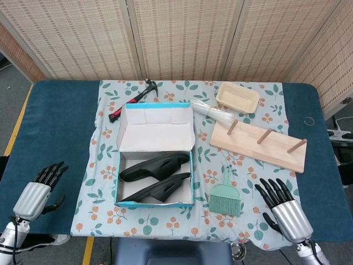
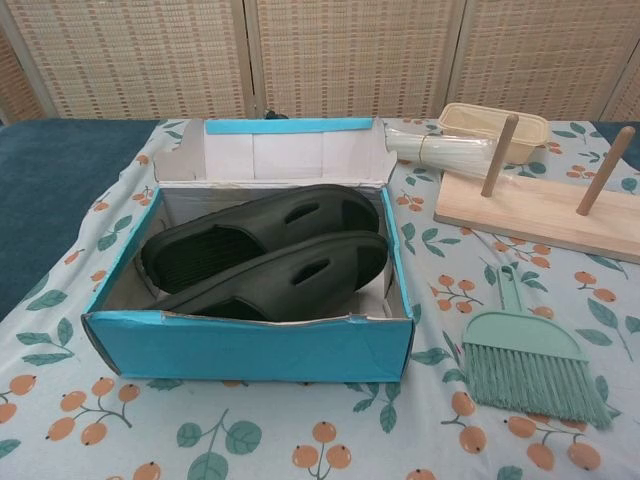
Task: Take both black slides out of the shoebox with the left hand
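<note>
Two black slides (image 1: 155, 175) are seen lying side by side inside one open blue shoebox (image 1: 155, 203).

The left hand (image 1: 41, 190) and right hand (image 1: 283, 207) are held empty, fingers spread, at the table's near corners. One green brush (image 1: 225, 197), one pegged wooden board (image 1: 259, 144), one hammer (image 1: 134, 99), one beige tray (image 1: 237, 97) and one clear bundle (image 1: 212, 111) are placed around the box.
</note>
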Controlling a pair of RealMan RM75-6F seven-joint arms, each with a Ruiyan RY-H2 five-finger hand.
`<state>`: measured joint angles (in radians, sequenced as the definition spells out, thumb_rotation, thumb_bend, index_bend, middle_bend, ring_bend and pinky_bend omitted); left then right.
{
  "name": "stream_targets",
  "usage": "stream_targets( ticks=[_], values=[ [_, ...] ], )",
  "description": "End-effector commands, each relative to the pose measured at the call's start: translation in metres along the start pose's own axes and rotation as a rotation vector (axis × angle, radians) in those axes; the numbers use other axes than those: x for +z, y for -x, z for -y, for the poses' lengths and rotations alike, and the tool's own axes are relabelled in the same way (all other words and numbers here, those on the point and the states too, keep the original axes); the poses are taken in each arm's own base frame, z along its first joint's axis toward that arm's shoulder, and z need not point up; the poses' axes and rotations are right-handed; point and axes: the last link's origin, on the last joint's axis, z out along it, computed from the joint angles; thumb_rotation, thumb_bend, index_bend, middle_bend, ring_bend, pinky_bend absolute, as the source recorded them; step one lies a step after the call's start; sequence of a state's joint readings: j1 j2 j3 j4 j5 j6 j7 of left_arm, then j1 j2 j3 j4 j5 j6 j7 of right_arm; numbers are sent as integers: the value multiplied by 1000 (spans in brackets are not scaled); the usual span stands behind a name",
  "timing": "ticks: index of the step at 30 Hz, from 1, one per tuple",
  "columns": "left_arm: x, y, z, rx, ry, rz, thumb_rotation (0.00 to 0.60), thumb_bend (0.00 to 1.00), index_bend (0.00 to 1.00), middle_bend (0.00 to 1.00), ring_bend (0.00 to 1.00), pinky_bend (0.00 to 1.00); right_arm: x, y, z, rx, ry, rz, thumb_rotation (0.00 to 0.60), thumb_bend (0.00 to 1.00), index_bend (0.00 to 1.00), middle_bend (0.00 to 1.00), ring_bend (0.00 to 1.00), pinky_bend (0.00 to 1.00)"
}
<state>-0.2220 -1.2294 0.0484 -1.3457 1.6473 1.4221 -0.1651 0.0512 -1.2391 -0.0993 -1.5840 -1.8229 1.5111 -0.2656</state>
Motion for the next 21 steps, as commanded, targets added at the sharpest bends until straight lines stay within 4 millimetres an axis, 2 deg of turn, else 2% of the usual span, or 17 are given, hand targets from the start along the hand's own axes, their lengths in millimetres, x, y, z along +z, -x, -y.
stream_targets(
  ticks=[1, 3, 8, 17, 21],
  values=[
    [1, 1, -2, -8, 12, 3, 600, 401, 0, 0, 0, 127, 0, 0, 1, -2, -3, 1, 600, 281, 0, 0, 0, 0],
    [1, 4, -7, -36, 34, 12, 600, 401, 0, 0, 0, 129, -1, 1, 1, -4, -3, 1, 600, 282, 0, 0, 0, 0],
    [2, 5, -42, -238, 154, 55, 600, 397, 0, 0, 0, 171, 2, 3, 1, -5, 8, 7, 600, 281, 0, 0, 0, 0],
    [51, -11, -123, -434, 195, 240, 600, 406, 0, 0, 0, 187, 5, -4, -8, 19, 49, -18, 600, 237, 0, 0, 0, 0],
    [64, -11, -156, -526, 206, 281, 600, 396, 0, 2, 15, 222, 7, -5, -11, 24, 57, -15, 600, 237, 0, 0, 0, 0]
  ],
)
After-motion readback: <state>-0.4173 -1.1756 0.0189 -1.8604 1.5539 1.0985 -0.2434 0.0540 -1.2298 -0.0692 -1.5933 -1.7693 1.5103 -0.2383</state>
